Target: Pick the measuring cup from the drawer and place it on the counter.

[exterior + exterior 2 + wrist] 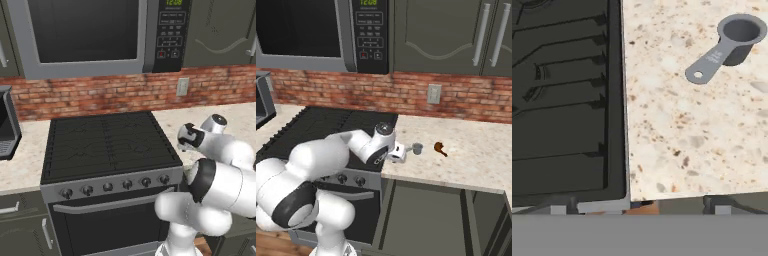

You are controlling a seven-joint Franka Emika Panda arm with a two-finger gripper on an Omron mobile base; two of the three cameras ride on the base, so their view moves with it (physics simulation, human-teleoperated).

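Note:
The small grey measuring cup (417, 148) stands upright on the beige speckled counter (476, 160), near the stove's right edge. In the hand view the measuring cup (732, 42) sits at the upper right, its handle pointing down-left across the counter (672, 125). My gripper (398, 152) hovers just left of the cup, apart from it. In the hand view the gripper (639, 207) is open, its tips wide apart at the bottom with nothing between them. Below the counter edge the dark drawer (426, 220) stands pulled out.
A small brown object (440, 148) lies on the counter right of the cup. The black stove top (110, 140) borders the counter on the left. A microwave (85, 30) and dark wall cabinets (456, 35) hang above the brick wall.

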